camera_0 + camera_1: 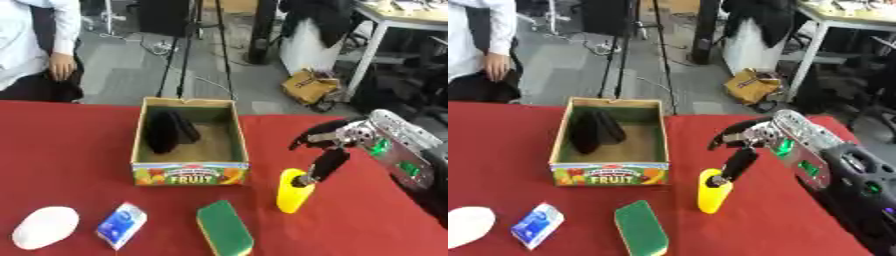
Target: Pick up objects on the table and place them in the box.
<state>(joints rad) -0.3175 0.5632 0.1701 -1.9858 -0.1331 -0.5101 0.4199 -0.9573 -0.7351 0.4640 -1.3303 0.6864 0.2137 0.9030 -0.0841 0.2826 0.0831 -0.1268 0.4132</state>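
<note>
Red-covered table point(79, 150): carries all items listed below.

Box point(190, 172): open cardboard carton, "FRUIT" printed on its near wall, standing mid-table toward the far edge. Contents: one dark object point(169, 131) leaning against the left inner wall; the rest of the floor shows bare brown.

Yellow object point(292, 192): upright, rounded, standing just right of the box's near right corner, apart from it. A thumb or finger of the right hand touches its top.

Right hand point(325, 145): enters from the right edge on a silver and black arm with green lights. Fingers are arched and spread above the yellow object, one digit reaching down to its top; they are not wrapped round it.

Green sponge point(225, 228): yellow underside, lying flat near the near edge, just left of the yellow object and in front of the box.

Blue and white packet point(122, 224): flat, near the near edge, left of the sponge.

White oval object point(45, 227): at the near left corner, beside the packet.

Between the yellow object and the box opening stands only the box's right wall.

Left hand: not visible in either view.
</note>
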